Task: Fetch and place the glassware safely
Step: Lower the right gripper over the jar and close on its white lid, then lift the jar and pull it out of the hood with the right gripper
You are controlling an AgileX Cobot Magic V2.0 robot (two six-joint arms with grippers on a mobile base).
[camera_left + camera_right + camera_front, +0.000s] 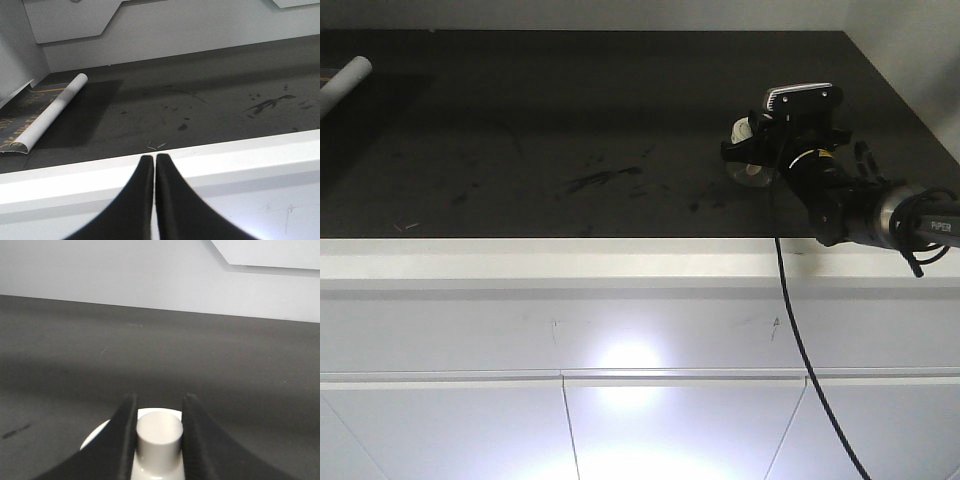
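Glass jar, lidded, one item: carried at the right gripper, whose fingers stand on either side of the lid knob and touch it, so the pinch is on the knob alone and not on the glass. Handling note: since only the lid is gripped, you would do well to keep the wrist level, travel slowly and low over the bench, and set the base down flat before you loosen. A tilt or jolt could part lid from body. Whether the base rests on the bench or hangs just above it cannot be told from these views. Location: right-hand part of the bench, nearer its front edge than its back, directly under the gripper. Left gripper: fingers pressed together, holding nothing, poised short of the white front edge toward the left. Other entries: dark smudges mid-bench, and a white tube at the back left corner, well apart from the jar.
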